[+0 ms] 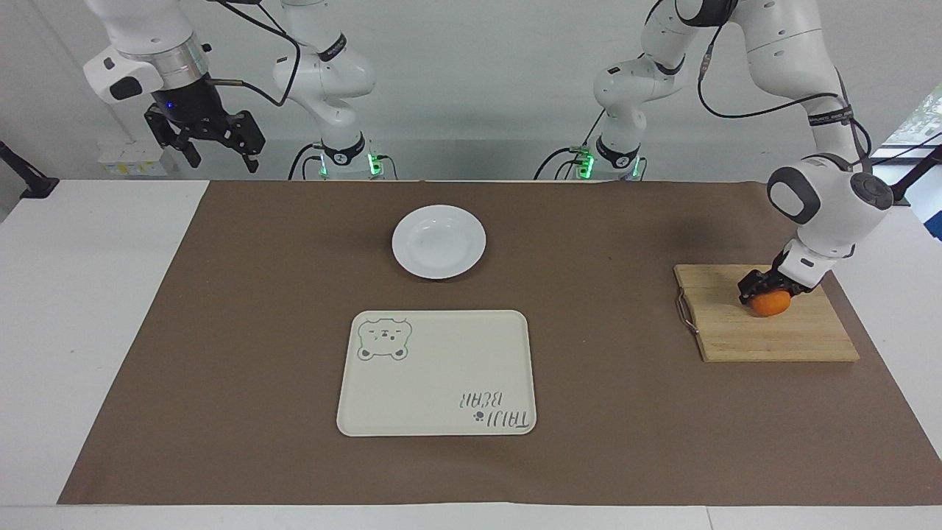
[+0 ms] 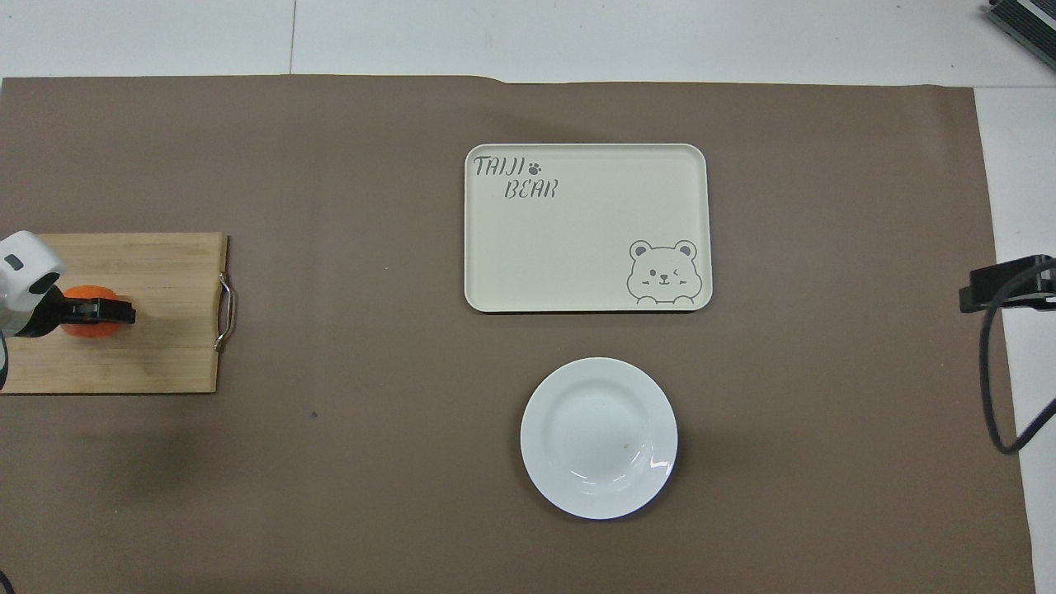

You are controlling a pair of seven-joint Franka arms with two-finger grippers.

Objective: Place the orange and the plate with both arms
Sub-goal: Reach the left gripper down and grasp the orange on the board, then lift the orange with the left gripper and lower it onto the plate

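The orange [image 1: 771,305] rests on a wooden cutting board [image 1: 773,340] at the left arm's end of the table. My left gripper [image 1: 769,293] has come down on it, its fingers still wide open around the fruit. From overhead the orange [image 2: 82,330] is partly covered by the left gripper [image 2: 91,312]. The white plate [image 1: 438,241] lies bare on the brown mat, nearer to the robots than the tray; overhead it is the plate [image 2: 598,437]. My right gripper [image 1: 202,141] waits open, raised over the table's edge at the right arm's end.
A cream rectangular tray with a bear drawing [image 1: 438,375] lies in the middle of the mat, farther from the robots than the plate. The cutting board [image 2: 157,272] has a metal handle on the side toward the tray [image 2: 586,231].
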